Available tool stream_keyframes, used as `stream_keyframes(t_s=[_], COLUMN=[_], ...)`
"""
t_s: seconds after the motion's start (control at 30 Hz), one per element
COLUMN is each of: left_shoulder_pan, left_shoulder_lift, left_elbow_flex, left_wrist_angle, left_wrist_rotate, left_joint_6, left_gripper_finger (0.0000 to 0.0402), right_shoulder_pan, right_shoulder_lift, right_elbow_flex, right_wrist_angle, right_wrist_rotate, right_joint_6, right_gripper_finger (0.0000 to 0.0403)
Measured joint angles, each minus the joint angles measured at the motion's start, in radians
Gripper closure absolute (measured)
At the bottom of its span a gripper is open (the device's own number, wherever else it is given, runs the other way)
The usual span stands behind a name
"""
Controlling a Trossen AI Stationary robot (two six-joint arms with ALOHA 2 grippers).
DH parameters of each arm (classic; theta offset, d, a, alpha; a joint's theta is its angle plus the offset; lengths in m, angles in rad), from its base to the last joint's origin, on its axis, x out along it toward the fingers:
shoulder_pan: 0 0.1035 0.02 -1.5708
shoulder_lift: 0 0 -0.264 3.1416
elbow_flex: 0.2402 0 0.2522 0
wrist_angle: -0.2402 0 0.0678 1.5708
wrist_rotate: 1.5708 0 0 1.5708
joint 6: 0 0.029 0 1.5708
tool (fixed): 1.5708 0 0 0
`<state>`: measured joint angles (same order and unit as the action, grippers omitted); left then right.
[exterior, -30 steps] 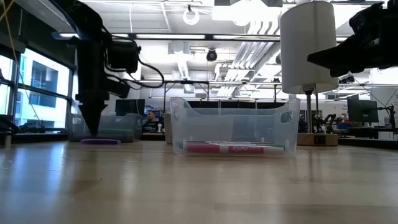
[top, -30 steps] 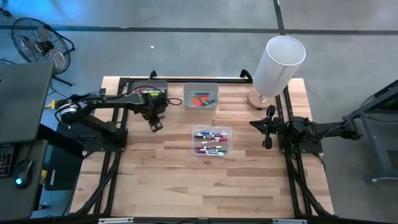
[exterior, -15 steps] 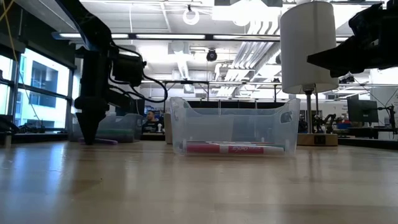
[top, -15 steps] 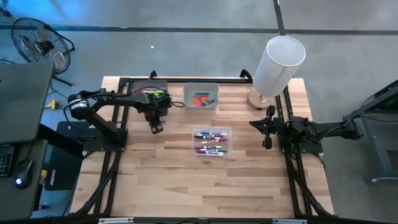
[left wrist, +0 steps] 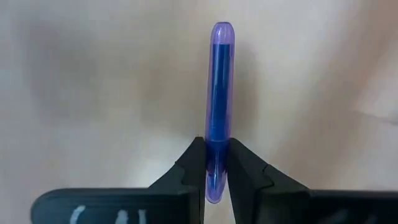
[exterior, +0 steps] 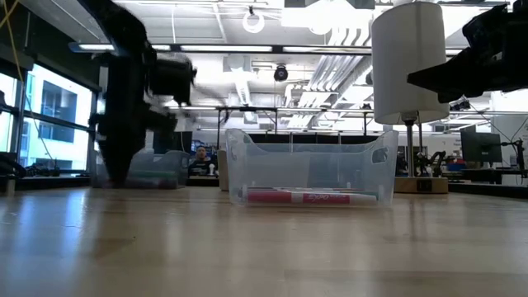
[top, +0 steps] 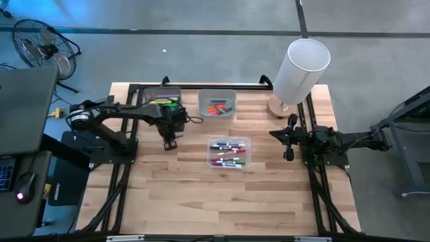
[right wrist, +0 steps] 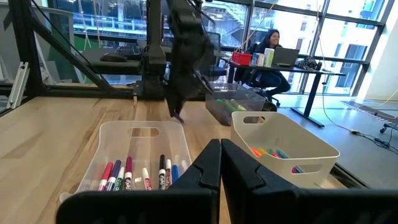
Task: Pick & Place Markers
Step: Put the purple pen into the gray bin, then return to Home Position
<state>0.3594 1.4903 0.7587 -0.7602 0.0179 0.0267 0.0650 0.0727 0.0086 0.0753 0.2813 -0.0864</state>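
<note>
My left gripper (top: pixel 168 142) points down at the table between the grey bin (top: pixel 163 92) and the clear bin (top: pixel 228 139), shut on a purple marker (left wrist: pixel 219 87). In the low view the left gripper (exterior: pixel 115 165) is blurred. Other markers (top: pixel 227 153) lie flat in the clear bin, and more lie in the white bin (top: pixel 216 93) and the grey bin. My right gripper (top: pixel 274 133) hangs above the table at its right side, shut on nothing (right wrist: pixel 221 163) and pointing toward the clear bin (right wrist: pixel 143 134). My left gripper pinches the purple marker between its two fingers near one end (left wrist: pixel 217 134). The fingers come from above, pointing down, and lie across the marker, whose long free end sticks out level. Whether the marker is off the table I cannot tell.
A tall white-shaded lamp on a wooden stand (top: pixel 300 67) stands at the far right corner. Bare wood fills the near half of the table (top: pixel 222 202). A person sits at a desk (right wrist: pixel 268 46) beyond the table. A fan (top: pixel 41 47) stands on the floor, far left.
My left gripper has moved a little toward the near edge and toward the clear bin. The purple marker that lay on the table beside its fingertips in the low view no longer shows there. The left arm is blurred now.
</note>
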Motion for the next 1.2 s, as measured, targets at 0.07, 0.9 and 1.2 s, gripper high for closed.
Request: stream_keyframes(t_s=[0.07,0.9,1.2], left_shoulder_pan=[-0.004,0.107,0.124], left_shoulder_lift=[-0.033,0.337,0.444], left_elbow_flex=[0.031,0.825,0.873], left_wrist_angle=[-0.027,0.037,-0.001], left_wrist_rotate=[0.048,0.032,0.031], left_joint_6=[0.004,0.322,0.320], left_gripper_finger=[0.0368,0.0352,0.0264], right_shoulder_pan=[0.000,0.000,0.000], right_shoulder_lift=[0.000,0.000,0.000], right_elbow_flex=[0.000,0.000,0.000], right_wrist_angle=[0.000,-0.001,-0.001], right_wrist_rotate=[0.000,0.000,-0.002], right_joint_6=[0.000,0.000,0.000], right_gripper_finger=[0.0402,0.0402,0.0402])
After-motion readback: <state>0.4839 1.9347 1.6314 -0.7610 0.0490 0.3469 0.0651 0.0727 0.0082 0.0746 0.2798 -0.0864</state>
